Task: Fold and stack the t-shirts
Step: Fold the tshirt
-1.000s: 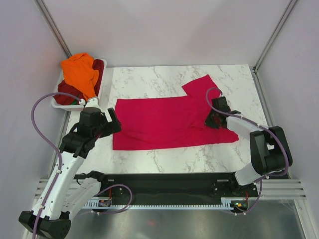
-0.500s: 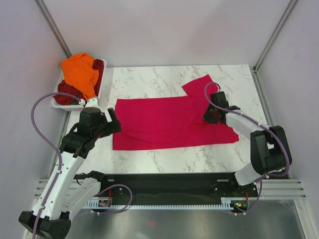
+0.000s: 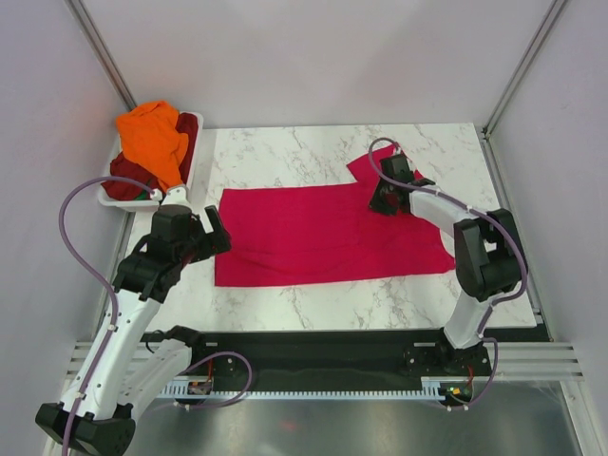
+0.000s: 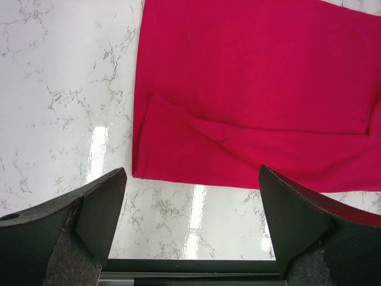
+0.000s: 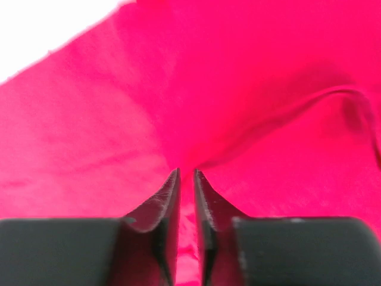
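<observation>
The crimson-pink t-shirt [image 3: 318, 233] lies spread flat on the marble table, one sleeve pointing to the far right. My right gripper [image 3: 384, 202] is down on it near that sleeve. In the right wrist view its fingers [image 5: 169, 205] are pinched on a raised fold of the pink cloth [image 5: 250, 107]. My left gripper [image 3: 215, 234] is open and empty over the shirt's left edge. In the left wrist view [image 4: 191, 179] the shirt's folded corner [image 4: 178, 149] lies just ahead of it. The orange shirt [image 3: 154, 138] and the dark maroon shirt [image 3: 126, 176] are heaped in the basket.
The white plastic basket [image 3: 197, 160] stands at the table's far left corner. Bare marble [image 3: 285, 152] shows behind the shirt and along the front edge [image 3: 323, 304]. Frame posts and grey walls close in the sides.
My right gripper has moved away from me and to the left across the shirt, toward the sleeve, pulling cloth with it. The left arm has not moved.
</observation>
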Motion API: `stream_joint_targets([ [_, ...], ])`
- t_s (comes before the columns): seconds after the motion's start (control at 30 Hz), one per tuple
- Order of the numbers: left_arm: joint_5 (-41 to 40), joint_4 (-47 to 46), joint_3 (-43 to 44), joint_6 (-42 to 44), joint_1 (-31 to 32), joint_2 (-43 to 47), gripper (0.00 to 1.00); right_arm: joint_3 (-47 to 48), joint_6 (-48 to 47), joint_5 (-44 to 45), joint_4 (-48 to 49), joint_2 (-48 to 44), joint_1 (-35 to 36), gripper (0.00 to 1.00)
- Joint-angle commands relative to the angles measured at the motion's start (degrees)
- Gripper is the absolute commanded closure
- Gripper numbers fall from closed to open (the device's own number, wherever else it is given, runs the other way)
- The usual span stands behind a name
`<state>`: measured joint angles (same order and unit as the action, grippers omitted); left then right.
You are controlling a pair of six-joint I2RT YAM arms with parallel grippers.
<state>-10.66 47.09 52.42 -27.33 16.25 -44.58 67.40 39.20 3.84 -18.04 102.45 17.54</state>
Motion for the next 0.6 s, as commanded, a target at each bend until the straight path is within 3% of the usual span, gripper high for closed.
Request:
stream_joint_targets([
  [0.0, -1.3, -0.42, -0.13, 2.02, -0.17, 0.19, 0.0, 6.32, -1.32, 2.05, -0.06, 2.91, 0.39, 0.67],
  [0.07, -1.04, -0.33, -0.13, 2.11, -0.17, -0.07, 0.0, 8.44, -2.98, 2.14, 0.03, 5.28, 0.65, 0.57],
  [0.1, -1.03, -0.33, -0.13, 2.11, -0.17, -0.25, 0.0, 10.37, -3.77, 1.79, 0.37, 6.08, 0.74, 0.47],
  [0.17, -0.77, -0.42, -0.13, 2.19, -0.17, -0.51, 0.0, 11.79, -5.36, 3.35, 0.03, 6.71, 0.65, 0.43],
  [0.4, -0.42, -0.42, -0.13, 2.2, -0.17, -1.21, 0.0, 10.03, -9.22, 14.6, 1.43, 0.56, 0.22, 0.37],
  [0.57, 0.55, -0.42, -0.04, 2.46, -0.17, -2.53, 0.0, 15.47, -9.76, 12.95, 1.25, 3.61, -4.17, 0.31],
])
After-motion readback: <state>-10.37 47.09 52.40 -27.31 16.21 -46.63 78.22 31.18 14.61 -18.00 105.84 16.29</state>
